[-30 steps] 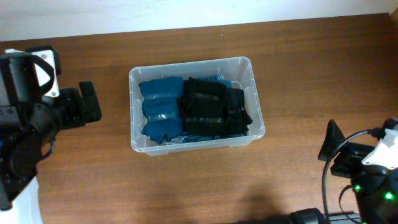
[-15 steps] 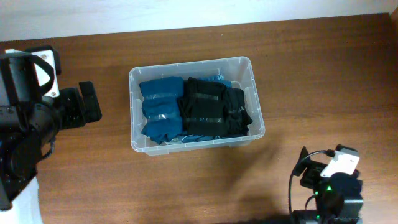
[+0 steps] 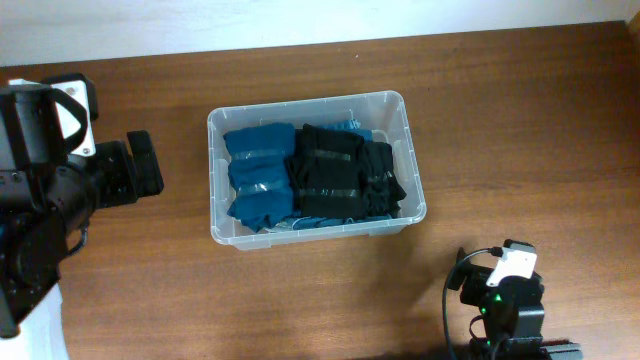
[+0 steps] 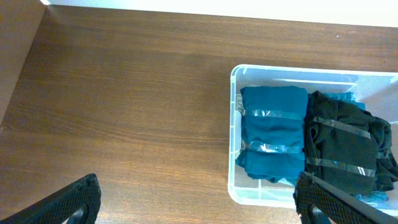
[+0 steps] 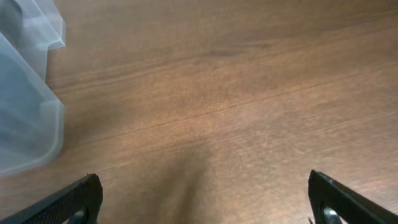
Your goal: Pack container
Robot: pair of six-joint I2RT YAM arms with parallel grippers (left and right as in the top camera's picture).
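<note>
Container: clear container [image 3: 215, 170] sits mid-counter [image 3: 500, 120] in the overhead view, upright, no lid in sight.
Contents: a blue bundle [image 3: 258, 172] fills the 9 o'clock half and a black bundle [image 3: 335, 172] the 3 o'clock half. They touch side by side. Each is banded with clear tape.
Underlayer: scraps of paler blue show at the 12 o'clock and 6 o'clock edges beneath the bundles; what they are cannot be told.
Left pincer: left pincer [image 4: 198, 202] has its fingers spread wide and grips nothing. It hangs above bare wood at 9 o'clock of the container, well apart from it.
Right pincer: right pincer [image 5: 202, 196] also has its fingers wide apart and empty. It is low over the counter at 5 o'clock of the container, whose corner shows at 9 o'clock in the right wrist view.
Loose items: none visible on the counter in any view.
Done: judging by the full floor of the container and the lack of stray goods, the packing looks finished or very nearly so.
Left: perhaps nothing. If a lid or more goods exist, they lie outside these views.
Risk: little, as neither pincer is near the container wall.
</note>
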